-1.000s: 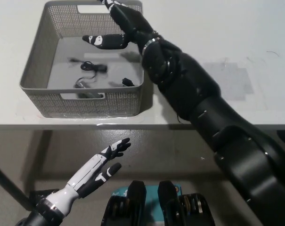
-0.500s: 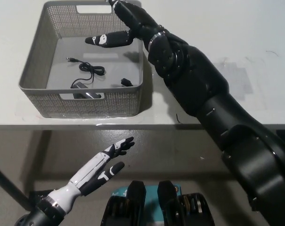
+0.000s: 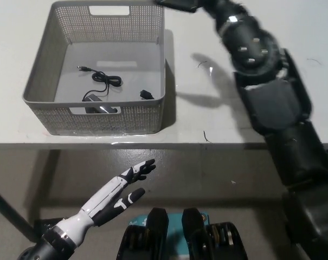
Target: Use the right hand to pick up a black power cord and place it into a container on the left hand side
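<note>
One basket, one power cord, two hands.

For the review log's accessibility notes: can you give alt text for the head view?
A black power cord lies inside a grey mesh basket on a white table. The black right arm reaches past the basket, its hand cut off at the top edge. The white left hand rests open below the table.

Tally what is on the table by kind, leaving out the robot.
Grey mesh basket: 1
Black power cord, lying inside the basket: 1
Small black object, lying inside the basket: 1
Total: 3
</note>
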{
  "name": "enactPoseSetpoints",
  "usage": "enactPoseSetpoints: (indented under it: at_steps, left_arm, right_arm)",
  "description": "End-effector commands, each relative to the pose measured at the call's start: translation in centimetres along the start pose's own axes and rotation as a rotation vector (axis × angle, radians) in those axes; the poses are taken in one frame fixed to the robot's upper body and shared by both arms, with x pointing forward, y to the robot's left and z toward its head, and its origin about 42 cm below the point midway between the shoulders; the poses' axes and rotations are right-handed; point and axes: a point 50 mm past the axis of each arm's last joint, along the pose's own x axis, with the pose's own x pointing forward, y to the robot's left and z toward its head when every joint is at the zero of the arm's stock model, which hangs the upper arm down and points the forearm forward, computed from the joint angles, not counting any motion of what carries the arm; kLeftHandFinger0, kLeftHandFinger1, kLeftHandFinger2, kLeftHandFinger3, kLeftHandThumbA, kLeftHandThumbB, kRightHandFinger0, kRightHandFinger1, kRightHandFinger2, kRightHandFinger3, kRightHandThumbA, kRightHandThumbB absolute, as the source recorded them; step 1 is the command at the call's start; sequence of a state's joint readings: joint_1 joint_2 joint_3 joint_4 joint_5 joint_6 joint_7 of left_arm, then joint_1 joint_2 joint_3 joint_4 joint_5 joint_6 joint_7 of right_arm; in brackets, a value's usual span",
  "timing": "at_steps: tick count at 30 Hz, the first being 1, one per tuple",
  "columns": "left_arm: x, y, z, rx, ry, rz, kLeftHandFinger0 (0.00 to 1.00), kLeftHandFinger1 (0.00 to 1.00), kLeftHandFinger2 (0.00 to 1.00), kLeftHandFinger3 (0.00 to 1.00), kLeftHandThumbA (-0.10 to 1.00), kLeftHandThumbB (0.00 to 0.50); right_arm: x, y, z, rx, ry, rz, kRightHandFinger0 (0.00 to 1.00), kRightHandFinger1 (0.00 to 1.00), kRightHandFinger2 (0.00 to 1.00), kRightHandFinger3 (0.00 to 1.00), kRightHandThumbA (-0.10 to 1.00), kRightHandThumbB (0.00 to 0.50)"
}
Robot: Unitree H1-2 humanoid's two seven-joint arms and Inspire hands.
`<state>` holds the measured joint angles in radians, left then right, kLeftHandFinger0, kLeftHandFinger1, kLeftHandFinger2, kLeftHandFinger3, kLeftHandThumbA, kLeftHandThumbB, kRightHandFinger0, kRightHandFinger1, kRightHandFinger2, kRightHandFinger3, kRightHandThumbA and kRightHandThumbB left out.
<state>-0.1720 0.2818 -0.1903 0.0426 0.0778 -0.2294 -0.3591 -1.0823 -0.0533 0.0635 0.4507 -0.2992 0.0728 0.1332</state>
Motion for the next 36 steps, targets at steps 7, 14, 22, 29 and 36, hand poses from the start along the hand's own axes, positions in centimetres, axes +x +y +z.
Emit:
enactPoseSetpoints:
  at_steps: [7, 14, 22, 29, 36]
  left_arm:
    - [0.2, 1.8, 0.5, 0.056, -0.023, -0.008, 1.00, 1.00, 1.00, 1.00, 0.96, 0.440]
    - [0.1, 2.0, 0.1, 0.052, -0.013, 0.007, 1.00, 1.00, 1.00, 1.00, 0.97, 0.441]
    - [-0.1, 2.0, -0.4, 0.050, 0.003, 0.040, 1.00, 1.00, 1.00, 1.00, 0.99, 0.452]
    - [-0.4, 2.2, -0.2, 0.027, 0.005, 0.068, 1.00, 1.00, 1.00, 1.00, 0.95, 0.450]
    - [-0.2, 3.1, -0.2, 0.022, 0.000, 0.089, 1.00, 1.00, 1.00, 1.00, 0.95, 0.453]
  right_arm:
    - [-14.8, -7.8, 2.0, 0.362, -0.267, -0.204, 1.00, 1.00, 1.00, 1.00, 1.00, 0.489]
    - [-23.1, -4.4, -0.9, 0.372, -0.209, -0.142, 1.00, 1.00, 1.00, 1.00, 1.00, 0.500]
    - [-29.5, 2.2, -8.7, 0.453, 0.114, 0.055, 1.00, 1.00, 1.00, 1.00, 1.00, 0.415]
    - [-34.1, 5.5, -12.9, 0.562, 0.260, 0.064, 1.00, 1.00, 1.00, 1.00, 1.00, 0.415]
    - [-36.7, 4.8, -14.5, 0.612, 0.296, 0.042, 1.00, 1.00, 1.00, 1.00, 1.00, 0.354]
